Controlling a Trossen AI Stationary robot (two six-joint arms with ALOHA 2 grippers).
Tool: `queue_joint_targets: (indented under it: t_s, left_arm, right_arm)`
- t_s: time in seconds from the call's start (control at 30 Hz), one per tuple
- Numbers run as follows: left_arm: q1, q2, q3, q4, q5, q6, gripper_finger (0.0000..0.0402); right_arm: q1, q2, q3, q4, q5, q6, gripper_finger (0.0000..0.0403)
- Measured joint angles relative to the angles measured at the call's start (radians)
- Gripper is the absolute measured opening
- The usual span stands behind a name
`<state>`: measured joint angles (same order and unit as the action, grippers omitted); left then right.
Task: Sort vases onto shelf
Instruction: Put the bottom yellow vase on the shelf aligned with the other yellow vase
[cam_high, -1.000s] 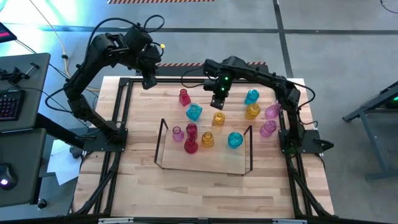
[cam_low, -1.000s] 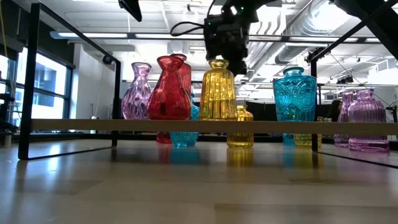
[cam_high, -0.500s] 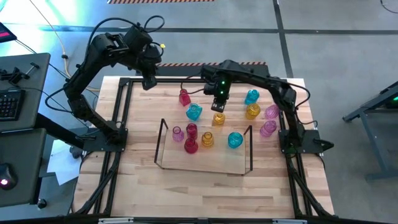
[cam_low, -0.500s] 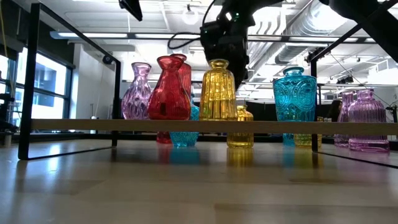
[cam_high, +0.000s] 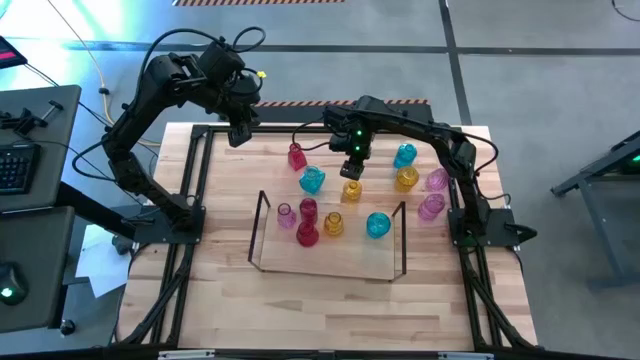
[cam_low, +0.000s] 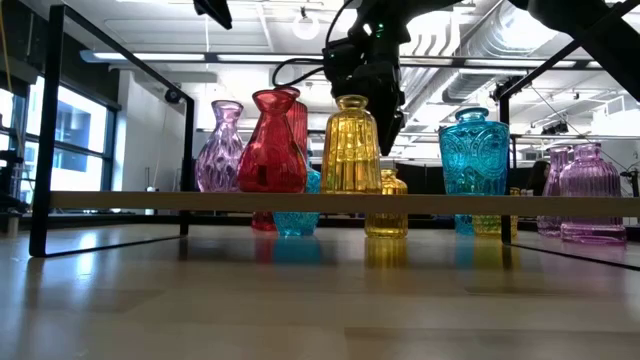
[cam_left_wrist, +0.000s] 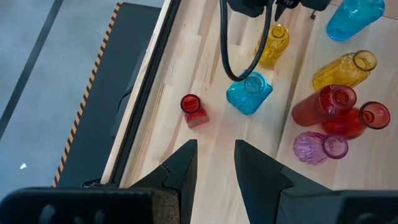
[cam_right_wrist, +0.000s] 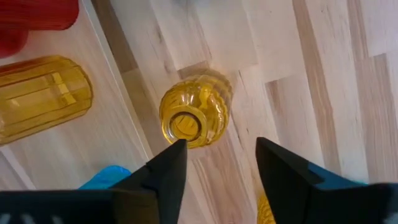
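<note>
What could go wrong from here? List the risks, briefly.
The right gripper, open, hangs above the yellow vase, which sits nearer one finger; descending could strike its rim and tip it. The vase stands close to the shelf edge and might fall against it. The red vases crowd the shelf, so placing beside them risks a knock.

I am seeing the ribbed yellow vase (cam_right_wrist: 191, 118) glowing amber on pale striped wooden table (cam_right_wrist: 323, 81). The embossed cyan vase (cam_low: 475, 153) is showing a scrolled pattern. The red vase (cam_low: 271, 146) is showing plain; the pink vase (cam_low: 219, 148) is showing a diamond texture. Both arms are showing black.
</note>
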<state>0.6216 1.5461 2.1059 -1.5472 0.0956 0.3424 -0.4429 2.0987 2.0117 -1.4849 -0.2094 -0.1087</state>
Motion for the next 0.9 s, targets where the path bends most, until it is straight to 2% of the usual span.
queue_joint_targets:
  t_s: [0.1,0.27,0.4,0.53,0.9]
  left_arm:
    - [-0.001,-0.007,0.001,0.0,0.0,0.0,0.0099]
    - [-0.001,-0.012,0.001,-0.001,0.0,0.0,0.0099]
    - [0.0,-0.015,0.001,0.0,0.0,0.0,0.0099]
    - [0.0,-0.015,0.001,0.003,0.0,0.001,0.0099]
    - [0.0,-0.015,0.001,0.004,-0.001,0.001,0.0099]
  right_arm:
    - [0.001,0.0,-0.005,0.002,0.0,0.004,0.0186]
    - [0.019,0.0,-0.123,0.007,0.0,-0.001,0.0188]
    - [0.025,-0.003,-0.185,0.085,-0.005,0.024,0.0188]
    - [0.025,0.001,-0.181,0.154,0.0,0.047,0.0188]
    - [0.008,-0.006,-0.104,0.164,0.024,0.06,0.0188]
